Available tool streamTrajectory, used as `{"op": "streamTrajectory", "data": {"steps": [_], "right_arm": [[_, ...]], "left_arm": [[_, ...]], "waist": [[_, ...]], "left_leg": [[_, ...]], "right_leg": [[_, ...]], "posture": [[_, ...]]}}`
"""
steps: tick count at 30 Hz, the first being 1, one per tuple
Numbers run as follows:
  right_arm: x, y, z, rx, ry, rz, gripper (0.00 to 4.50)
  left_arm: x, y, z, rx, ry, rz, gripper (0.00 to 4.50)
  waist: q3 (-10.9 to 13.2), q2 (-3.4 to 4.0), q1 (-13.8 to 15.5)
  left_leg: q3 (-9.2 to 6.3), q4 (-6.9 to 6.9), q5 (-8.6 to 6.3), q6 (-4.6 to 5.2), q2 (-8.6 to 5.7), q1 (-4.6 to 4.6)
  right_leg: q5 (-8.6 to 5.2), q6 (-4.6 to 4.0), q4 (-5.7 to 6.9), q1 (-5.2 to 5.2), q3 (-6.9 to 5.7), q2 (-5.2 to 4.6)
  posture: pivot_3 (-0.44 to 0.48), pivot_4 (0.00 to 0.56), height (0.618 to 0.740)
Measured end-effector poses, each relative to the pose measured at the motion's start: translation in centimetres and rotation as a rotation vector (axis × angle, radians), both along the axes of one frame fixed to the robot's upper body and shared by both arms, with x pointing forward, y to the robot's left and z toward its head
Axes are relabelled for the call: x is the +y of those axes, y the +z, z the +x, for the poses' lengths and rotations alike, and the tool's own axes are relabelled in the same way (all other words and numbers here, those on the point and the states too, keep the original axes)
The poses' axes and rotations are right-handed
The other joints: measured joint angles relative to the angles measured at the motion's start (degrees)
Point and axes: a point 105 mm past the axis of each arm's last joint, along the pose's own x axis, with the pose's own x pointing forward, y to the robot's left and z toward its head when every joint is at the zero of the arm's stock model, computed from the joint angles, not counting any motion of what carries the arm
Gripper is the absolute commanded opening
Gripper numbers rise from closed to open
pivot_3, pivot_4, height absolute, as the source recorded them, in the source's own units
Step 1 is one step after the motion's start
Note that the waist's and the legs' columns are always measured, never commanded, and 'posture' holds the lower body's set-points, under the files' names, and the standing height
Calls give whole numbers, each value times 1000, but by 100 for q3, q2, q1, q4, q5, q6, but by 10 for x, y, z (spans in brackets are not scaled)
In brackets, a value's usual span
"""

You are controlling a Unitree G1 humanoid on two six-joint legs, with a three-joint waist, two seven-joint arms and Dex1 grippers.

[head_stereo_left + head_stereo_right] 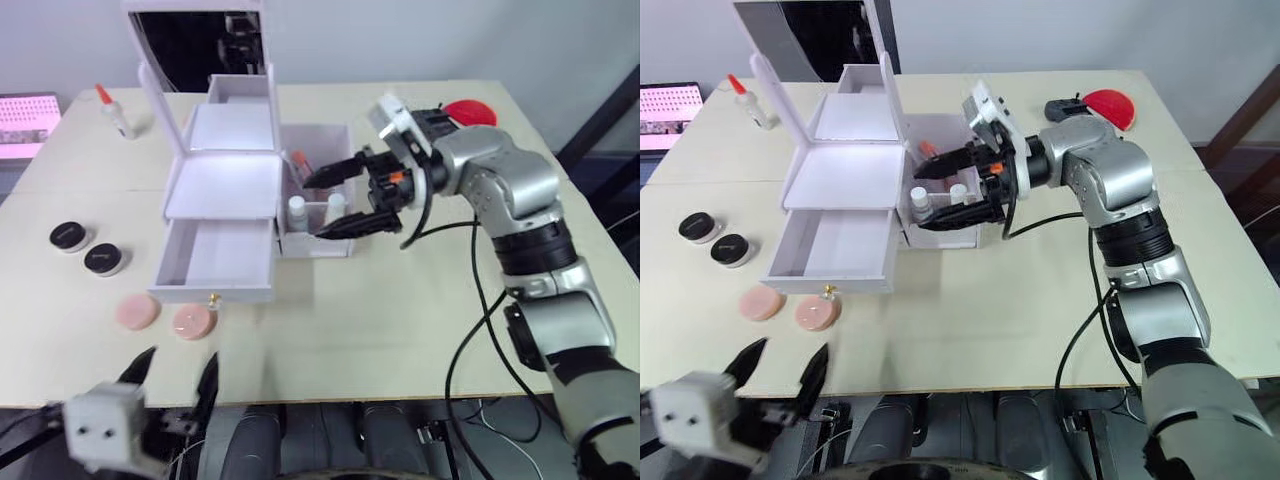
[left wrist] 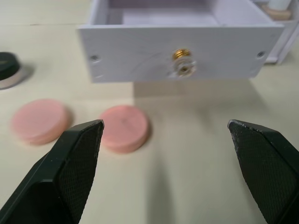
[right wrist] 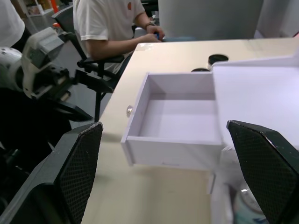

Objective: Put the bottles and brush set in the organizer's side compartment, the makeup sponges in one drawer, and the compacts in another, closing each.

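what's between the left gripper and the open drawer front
Two round pink makeup sponges lie on the table between the open left gripper and white drawer, seen in the left wrist view.

The right gripper [image 1: 343,199] hid part of the side compartment [image 1: 325,135], so the bottles [image 1: 297,208] there showed only in part and the brush set could not be made out. The raised lid [image 1: 160,95] was cut off by the top edge. The seated person [image 3: 110,21] was cropped at the shoulders.

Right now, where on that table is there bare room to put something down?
Bare: the near table in front of the organizer and right pincer. Crowded: left of the open drawer, with two sponges and two compacts.
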Motion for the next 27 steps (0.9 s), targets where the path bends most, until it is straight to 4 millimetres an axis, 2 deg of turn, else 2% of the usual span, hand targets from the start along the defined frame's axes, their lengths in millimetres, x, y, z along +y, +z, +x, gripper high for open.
{"op": "streamTrajectory", "data": {"steps": [3, 5, 8, 9, 12, 15, 17, 20, 23, 27], "right_arm": [[-11, -5, 7, 16, -27, -18, 4500], [-26, -9, 14, 30, -72, -42, 4500], [-46, -14, 23, 47, -125, -67, 4500], [-50, -15, 24, 47, -136, -75, 4500], [-60, -16, 28, 47, -162, -78, 4500], [-76, -13, 30, 28, -198, -90, 4500], [-95, -10, 31, 33, -248, -100, 4500], [-124, -14, 36, 43, -343, -136, 4500], [-139, -20, 40, 54, -396, -145, 4500], [-171, -32, 42, 63, -499, -183, 4500]], "left_arm": [[28, 2, -13, 20, -13, 83, 4455], [68, 4, -27, 82, -7, 174, 4455], [114, 24, -35, 112, -19, 228, 4455], [120, 32, -32, 100, -34, 228, 4455], [121, 49, -18, 75, -114, 208, 4455], [111, 47, -11, 120, -230, 171, 4455], [108, 46, -8, 144, -291, 168, 4455], [120, 59, -2, 125, -310, 208, 4455], [135, 65, -2, 130, -300, 223, 4455], [156, 79, 11, 94, -287, 233, 4455]], "waist": [[0, 1, -7], [-1, -1, 0], [-1, -2, 18], [0, -2, 20], [0, -1, 7], [0, -1, -9], [0, -1, -2], [0, -2, -1], [0, 0, -85], [0, 3, -134]], "left_leg": [[6, 2, -2, 0, 0, -28], [7, 10, 4, 11, 0, -74], [8, 13, 3, 16, -2, -90], [8, 11, 2, 16, -2, -89], [9, 11, 2, 17, -2, -80], [10, 14, 3, 17, -2, -76], [12, 17, 3, 17, -2, -72], [11, 24, 3, 17, 2, -58], [11, 30, 3, 17, 6, -47], [13, 37, 3, 17, 6, -38]], "right_leg": [[3, -6, -30, -13, -1, 0], [16, -25, -26, -53, 0, -1], [24, -35, -9, -52, 1, -1], [24, -35, -3, -50, 1, -1], [25, -34, 11, -48, 2, 0], [24, -34, 26, -50, 2, 2], [22, -30, 42, -52, 4, 2], [19, -26, 74, -54, 4, 5], [19, -26, 83, -49, 5, 6], [21, -30, 86, -37, 7, 6]], "posture": [[0, 150, 740], [0, 150, 740], [0, 150, 740], [0, 150, 740], [0, 150, 740], [0, 150, 740], [0, 150, 740], [0, 150, 740], [0, 150, 740], [0, 150, 740]]}}
